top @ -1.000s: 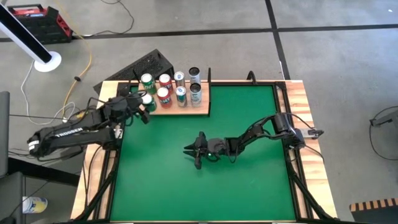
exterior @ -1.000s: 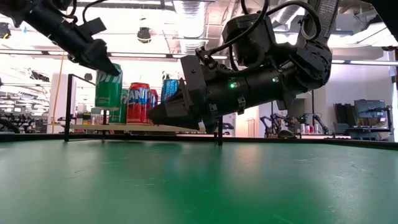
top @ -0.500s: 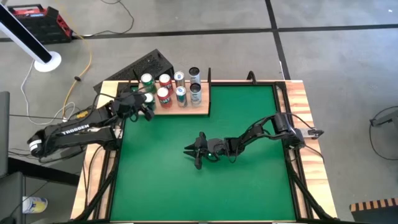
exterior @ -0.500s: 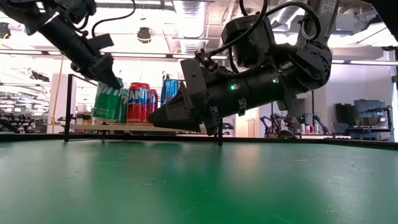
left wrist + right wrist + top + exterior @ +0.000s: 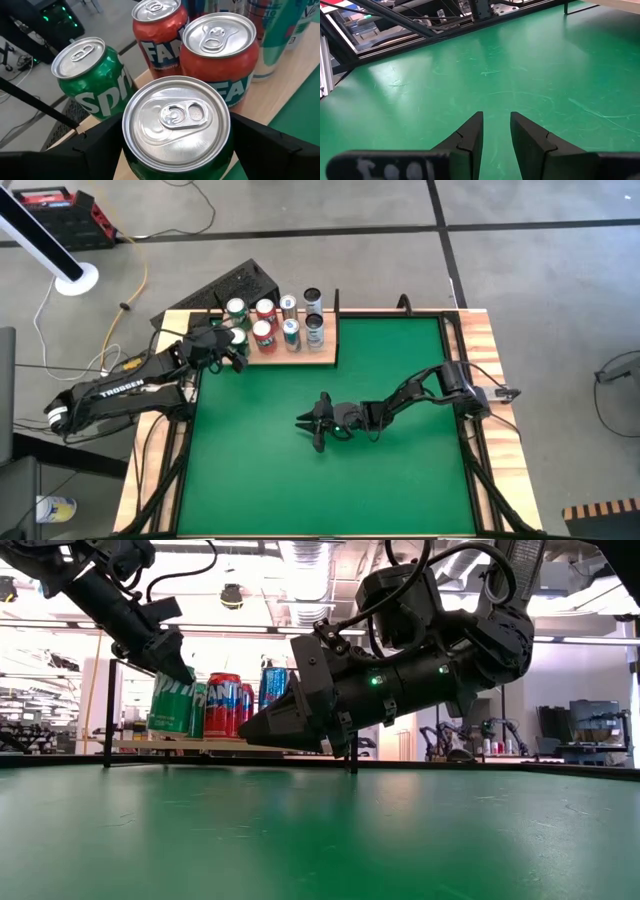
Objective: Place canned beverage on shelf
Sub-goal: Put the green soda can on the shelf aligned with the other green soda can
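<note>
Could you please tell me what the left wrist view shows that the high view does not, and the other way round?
Only the left wrist view shows the pull-tab top of the green aluminium can between the left gripper's fingers, which sit slightly off its sides.

Only the high view shows the right gripper waiting over the green table, and the whole pale wooden shelf.

Both show the red and green cans on the shelf.

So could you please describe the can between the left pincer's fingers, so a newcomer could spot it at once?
Find the pale wooden shelf at the table's far left corner, crowded with cans. At its left end the left pincer straddles a green can. Another green can and two red cans stand beside it, but only this one sits between fingers.
</note>
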Controlling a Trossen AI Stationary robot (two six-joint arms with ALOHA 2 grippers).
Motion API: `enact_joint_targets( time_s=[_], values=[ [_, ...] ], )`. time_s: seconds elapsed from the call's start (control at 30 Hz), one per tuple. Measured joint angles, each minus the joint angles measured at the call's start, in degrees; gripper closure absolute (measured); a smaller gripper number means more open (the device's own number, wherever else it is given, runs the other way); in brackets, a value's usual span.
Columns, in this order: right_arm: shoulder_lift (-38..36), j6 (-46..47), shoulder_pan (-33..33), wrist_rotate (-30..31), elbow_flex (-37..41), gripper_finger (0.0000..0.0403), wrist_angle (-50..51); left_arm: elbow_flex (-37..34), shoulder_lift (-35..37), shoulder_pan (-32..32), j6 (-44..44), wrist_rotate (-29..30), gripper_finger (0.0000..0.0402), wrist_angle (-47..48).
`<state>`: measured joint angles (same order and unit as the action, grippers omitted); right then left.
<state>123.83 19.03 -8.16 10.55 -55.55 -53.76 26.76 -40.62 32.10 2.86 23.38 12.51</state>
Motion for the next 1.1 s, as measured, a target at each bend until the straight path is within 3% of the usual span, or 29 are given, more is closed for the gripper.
enact_joint_targets(
  time_s=[0.83, 1.1],
  values=[
    [0.0, 0.0, -0.2, 0.0, 0.0, 0.0281, 0.0, 0.0, 0.0, 0.0, -0.3, -0.1, 0.008, 1.3],
    [0.0, 0.0, -0.2, 0.0, 0.0, 0.0281, -0.1, 0.1, 0.0, 0.0, 0.1, -0.1, 0.0055, 1.1]
  ],
)
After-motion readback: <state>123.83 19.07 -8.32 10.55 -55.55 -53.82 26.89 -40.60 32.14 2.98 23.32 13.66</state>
